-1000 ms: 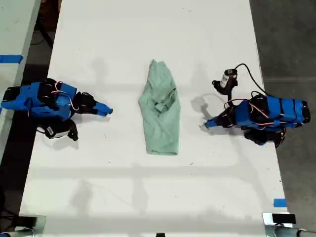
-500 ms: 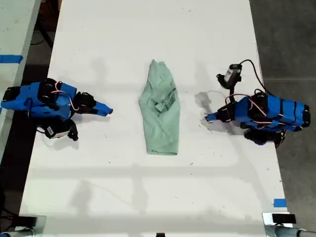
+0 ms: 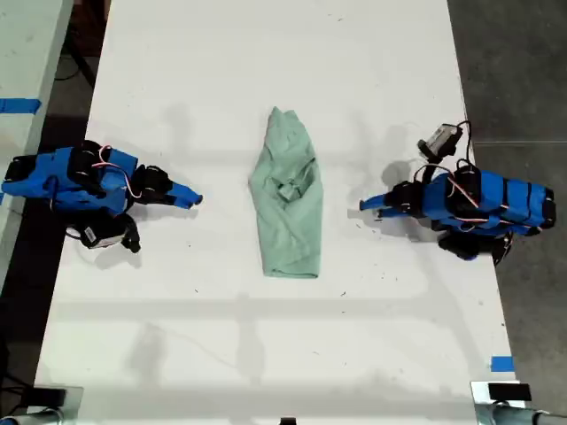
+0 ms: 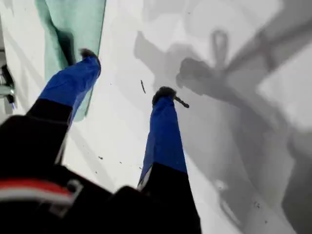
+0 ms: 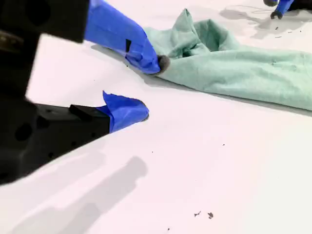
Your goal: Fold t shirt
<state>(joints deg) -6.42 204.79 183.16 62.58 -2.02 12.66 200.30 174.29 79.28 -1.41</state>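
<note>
The small pale mint-green cloth t shirt (image 3: 288, 199) lies near the middle of the white table (image 3: 266, 71), drawn into a long narrow strip that runs away from the exterior camera; its far end comes to a bunched point, its near end is squarer, and a knot of wrinkles sits about halfway along; nothing touches it. By that shape I judge a lengthwise fold is already in and the crosswise fold is not yet made; the step in hand looks like the approach to a fresh grasp.

My first gripper (image 3: 365, 205), blue-tipped, sits on the exterior view's right with its jaws spread and empty, near the shirt's edge but clear of it; its wrist view shows the cloth just past one fingertip (image 4: 90, 57). My second gripper (image 3: 193, 198) rests low over the table on the exterior view's left, well apart from the shirt, jaws parted and holding nothing; its wrist view looks across bare table to the cloth.

The next move, as I judge it, calls for each gripper to pinch a corner of one end and carry it over to the other; the cloth is thin, so the lower jaw must slide under both layers or only the top one will lift.

Nothing stands between either gripper and the shirt; a strip of blue tape (image 3: 502, 364) marks the table's edge near the exterior view's lower right, and the dark floor (image 3: 514, 71) lies beyond.
</note>
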